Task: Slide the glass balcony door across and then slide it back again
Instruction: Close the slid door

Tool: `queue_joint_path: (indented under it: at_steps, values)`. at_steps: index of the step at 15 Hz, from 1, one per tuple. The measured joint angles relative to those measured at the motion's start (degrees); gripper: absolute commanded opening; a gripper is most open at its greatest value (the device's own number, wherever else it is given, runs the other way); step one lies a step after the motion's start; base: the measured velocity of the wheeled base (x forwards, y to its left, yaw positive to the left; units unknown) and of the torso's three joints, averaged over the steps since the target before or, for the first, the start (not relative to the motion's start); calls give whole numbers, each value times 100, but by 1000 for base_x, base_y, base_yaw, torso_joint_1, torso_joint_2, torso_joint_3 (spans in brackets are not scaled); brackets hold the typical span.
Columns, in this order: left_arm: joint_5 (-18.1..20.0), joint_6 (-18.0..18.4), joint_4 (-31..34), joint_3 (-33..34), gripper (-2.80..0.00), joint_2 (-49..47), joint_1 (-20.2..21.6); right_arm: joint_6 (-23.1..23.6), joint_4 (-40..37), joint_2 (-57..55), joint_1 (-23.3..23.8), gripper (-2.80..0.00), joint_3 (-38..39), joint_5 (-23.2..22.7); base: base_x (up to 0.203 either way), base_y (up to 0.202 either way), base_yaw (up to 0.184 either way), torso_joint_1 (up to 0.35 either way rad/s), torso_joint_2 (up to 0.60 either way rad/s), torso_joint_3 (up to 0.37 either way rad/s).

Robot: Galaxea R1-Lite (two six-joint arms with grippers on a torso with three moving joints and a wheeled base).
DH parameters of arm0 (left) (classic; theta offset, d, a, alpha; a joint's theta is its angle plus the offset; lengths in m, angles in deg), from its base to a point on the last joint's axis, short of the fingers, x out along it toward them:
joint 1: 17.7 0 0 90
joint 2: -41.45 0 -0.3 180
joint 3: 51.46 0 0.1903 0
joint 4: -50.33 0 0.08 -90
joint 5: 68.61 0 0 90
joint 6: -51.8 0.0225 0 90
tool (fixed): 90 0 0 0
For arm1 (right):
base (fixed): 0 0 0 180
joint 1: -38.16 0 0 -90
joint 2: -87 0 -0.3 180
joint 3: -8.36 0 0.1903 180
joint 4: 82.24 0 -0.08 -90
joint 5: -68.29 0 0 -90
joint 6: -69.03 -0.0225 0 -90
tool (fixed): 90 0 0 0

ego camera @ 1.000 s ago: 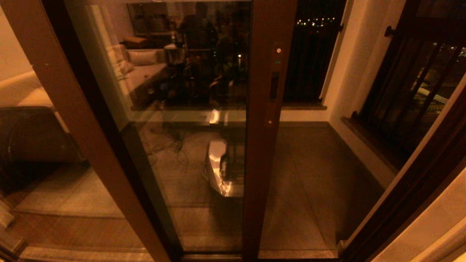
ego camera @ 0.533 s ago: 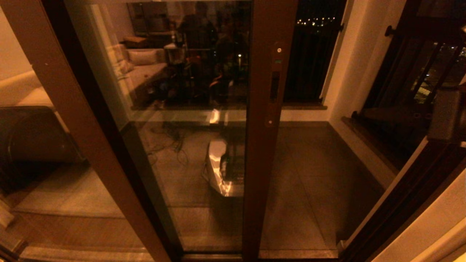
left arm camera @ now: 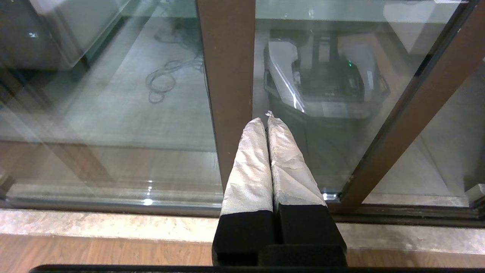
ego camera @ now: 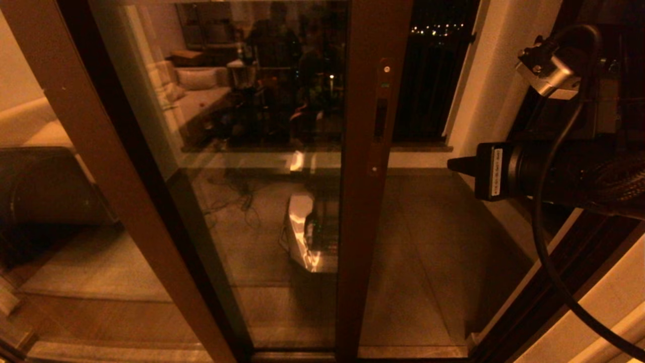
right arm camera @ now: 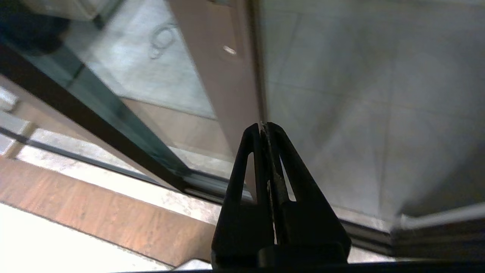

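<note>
Head view: the tall dark-brown-framed glass balcony door stands centre, its small dark handle on the stile; the right gripper hovers apart, right of it.
Left wrist view: the left gripper is pressed together, empty.
Right wrist view: right gripper's fingers meet, holding nothing.

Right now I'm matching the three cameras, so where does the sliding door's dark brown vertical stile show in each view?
Head view: the dark brown vertical stile runs top to bottom just right of centre, carrying the small dark handle.
Left wrist view: it rises to the right of the shut left gripper.
Right wrist view: it stands beyond the shut right gripper.
Shared landmark: the stile's lower screw.
</note>
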Motion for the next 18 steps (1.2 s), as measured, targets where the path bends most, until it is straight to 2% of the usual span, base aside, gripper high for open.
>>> queue_joint_path:
  at_steps: [3, 4, 11, 18]
  values:
    - [0, -4, 0, 0, -280, 0, 0, 11, -5, -193, -317, -280, -269, 48, 0, 0, 0, 0, 0, 0]
    - [2, 0, -2, 0, -280, 0, 0, 13, -6, -296, -381, 0, -396, 116, 0, 0, 0, 0, 0, 0]
    - [2, -4, 0, 0, -280, 0, 0, 179, 22, -1112, -334, 0, -1288, 264, 0, 0, 0, 0, 0, 0]
    - [2, -4, -2, 0, -280, 0, 0, 195, 63, -1615, 383, 0, -1747, 419, 0, 0, 0, 0, 0, 0]
